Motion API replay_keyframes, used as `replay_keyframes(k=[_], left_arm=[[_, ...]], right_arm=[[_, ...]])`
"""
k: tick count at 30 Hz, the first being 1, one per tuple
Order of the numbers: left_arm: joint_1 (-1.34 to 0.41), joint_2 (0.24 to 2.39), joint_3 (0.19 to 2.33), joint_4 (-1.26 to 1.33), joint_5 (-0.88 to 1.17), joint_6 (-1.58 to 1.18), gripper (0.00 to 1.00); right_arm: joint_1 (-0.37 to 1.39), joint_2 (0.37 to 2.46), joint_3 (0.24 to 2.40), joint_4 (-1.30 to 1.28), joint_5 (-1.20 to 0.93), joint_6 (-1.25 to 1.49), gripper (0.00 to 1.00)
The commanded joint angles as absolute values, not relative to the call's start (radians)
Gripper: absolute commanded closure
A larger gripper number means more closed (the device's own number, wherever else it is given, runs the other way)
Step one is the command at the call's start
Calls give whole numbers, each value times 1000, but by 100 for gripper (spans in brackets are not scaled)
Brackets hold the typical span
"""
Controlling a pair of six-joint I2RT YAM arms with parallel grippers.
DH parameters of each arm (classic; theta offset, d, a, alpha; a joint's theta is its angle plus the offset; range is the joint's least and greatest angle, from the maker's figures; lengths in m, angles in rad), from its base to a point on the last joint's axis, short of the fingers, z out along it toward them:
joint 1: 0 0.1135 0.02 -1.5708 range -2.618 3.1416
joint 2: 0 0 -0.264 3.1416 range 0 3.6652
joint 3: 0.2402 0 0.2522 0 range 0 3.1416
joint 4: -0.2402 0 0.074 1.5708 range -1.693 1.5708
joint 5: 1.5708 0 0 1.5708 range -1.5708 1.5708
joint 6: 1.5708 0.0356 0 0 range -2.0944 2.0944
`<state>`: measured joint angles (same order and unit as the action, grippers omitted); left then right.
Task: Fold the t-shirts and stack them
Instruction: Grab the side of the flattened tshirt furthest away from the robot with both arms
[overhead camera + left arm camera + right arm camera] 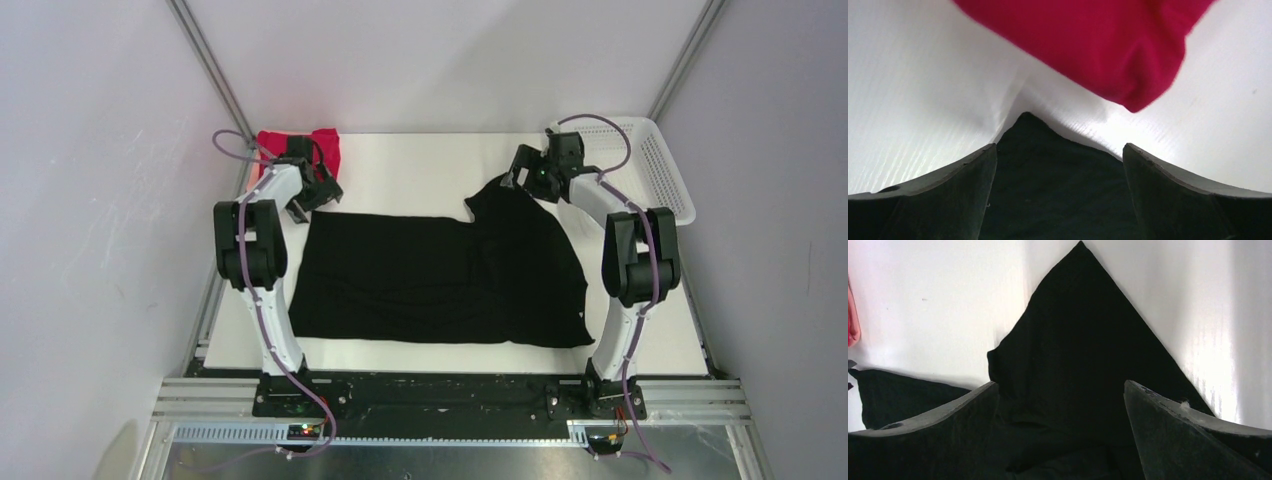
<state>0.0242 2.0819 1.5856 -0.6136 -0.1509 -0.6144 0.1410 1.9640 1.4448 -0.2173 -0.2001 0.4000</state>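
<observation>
The black t-shirt [430, 275] lies spread across the middle of the white table, its right part folded over and rising to a peak at the far right. The red t-shirt [295, 143] lies folded at the far left corner. My left gripper [303, 208] is open over the black shirt's far left corner; in the left wrist view [1059, 152] that corner [1048, 165] lies between the wide-apart jaws, with the red shirt [1098, 40] just beyond. My right gripper [512, 180] is open over the peaked corner, and in the right wrist view [1060, 387] black cloth [1083, 330] fills the gap.
A white mesh basket [665, 170] stands at the far right, just behind the right arm. Grey walls and metal frame posts close in the table on three sides. A sliver of the red shirt [852, 320] shows at the right wrist view's left edge.
</observation>
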Motion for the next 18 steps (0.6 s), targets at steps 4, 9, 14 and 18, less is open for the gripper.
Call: replay_keyframes(k=[4, 9, 14, 18], left_arm=[[27, 2085, 1599, -636, 56, -327, 1], [27, 2069, 1566, -664, 214, -259, 6], [10, 2057, 1552, -668, 177, -283, 12], [9, 2046, 1516, -669, 164, -313, 27]], right_arm=[[126, 1841, 1412, -189, -192, 401, 1], [125, 1804, 1391, -200, -179, 386, 1], [122, 1764, 1368, -205, -175, 374, 0], [115, 1743, 1341, -192, -181, 375, 1]])
